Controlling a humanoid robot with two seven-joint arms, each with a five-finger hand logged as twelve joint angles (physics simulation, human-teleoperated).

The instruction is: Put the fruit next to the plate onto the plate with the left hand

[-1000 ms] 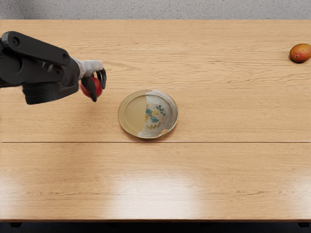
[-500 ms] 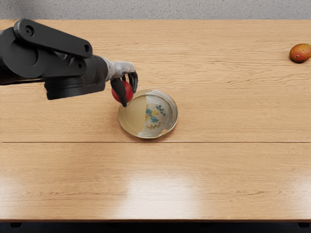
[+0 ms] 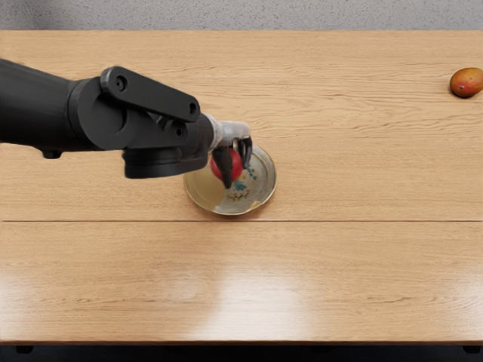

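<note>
- The wooden table fills almost my whole view, its planks running from side to side, with a strip of grey floor behind its far edge.
- The left arm comes in from the left edge. It is bulky and black and reaches across to the middle of the table, where its forearm covers the far-left part of the plate.
- The plate sits at the table's centre. It is round with a gold-toned rim, and a floral pattern shows on its right half. Nothing lies loose in it that I can see.
- The left hand hangs over the plate's upper middle. Its dark fingers are curled downward and closed round the fruit, with one finger crossing the front of it.
- The red fruit is small and round and is gripped in those fingers inside the plate's outline. From this angle I cannot tell whether it touches the plate's surface or is held just clear of it.
- An orange-red fruit lies alone by the far right edge of the table, well apart from the plate and the hand.
</note>
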